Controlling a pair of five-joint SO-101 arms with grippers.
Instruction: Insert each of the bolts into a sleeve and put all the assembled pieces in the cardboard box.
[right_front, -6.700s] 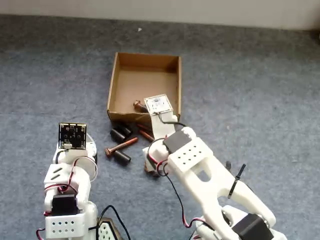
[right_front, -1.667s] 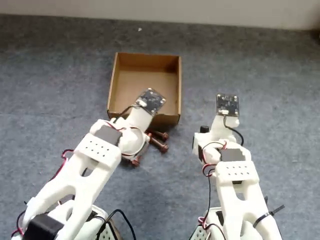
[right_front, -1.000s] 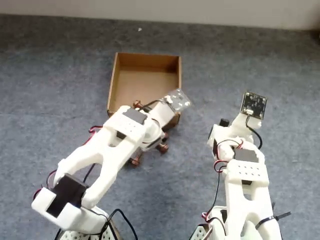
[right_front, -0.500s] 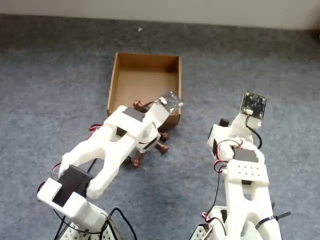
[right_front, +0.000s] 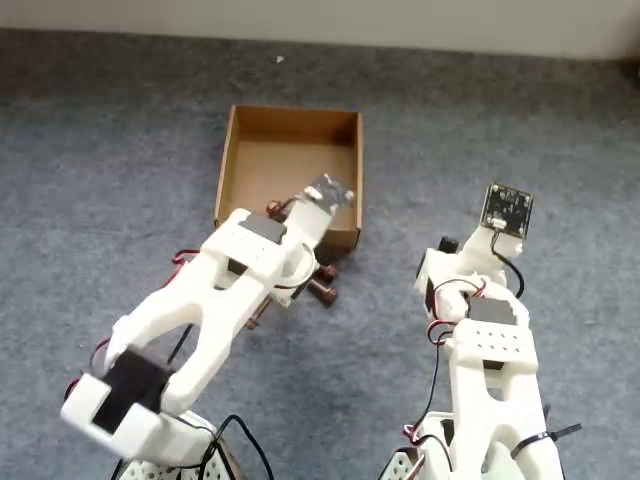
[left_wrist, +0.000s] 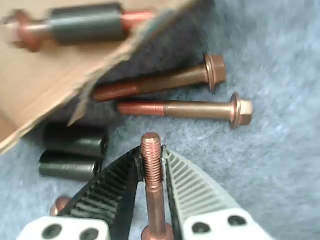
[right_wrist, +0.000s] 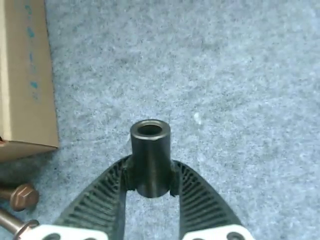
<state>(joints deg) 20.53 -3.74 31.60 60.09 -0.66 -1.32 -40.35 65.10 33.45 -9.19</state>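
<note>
Left gripper (left_wrist: 151, 152), newly swung in, clamps a bolt (left_wrist: 152, 192) by the cardboard box (right_front: 226, 165); right gripper (right_wrist: 151, 165) grips a sleeve (right_wrist: 150, 140), so insertion looks next

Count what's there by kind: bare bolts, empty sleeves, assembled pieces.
Bare bolts: 3, two on carpet, one in left gripper
Empty sleeves: 3, two on carpet, one in right gripper
Assembled pieces: 1, in cardboard box
Total: 7, plus a half-hidden copper bit, maybe another bolt

My left arm (right_front: 225, 290) lies over loose bolts (right_front: 322, 291) at the cardboard box (right_front: 290, 165) near wall; my right arm (right_front: 485, 340) stands well apart.
</note>
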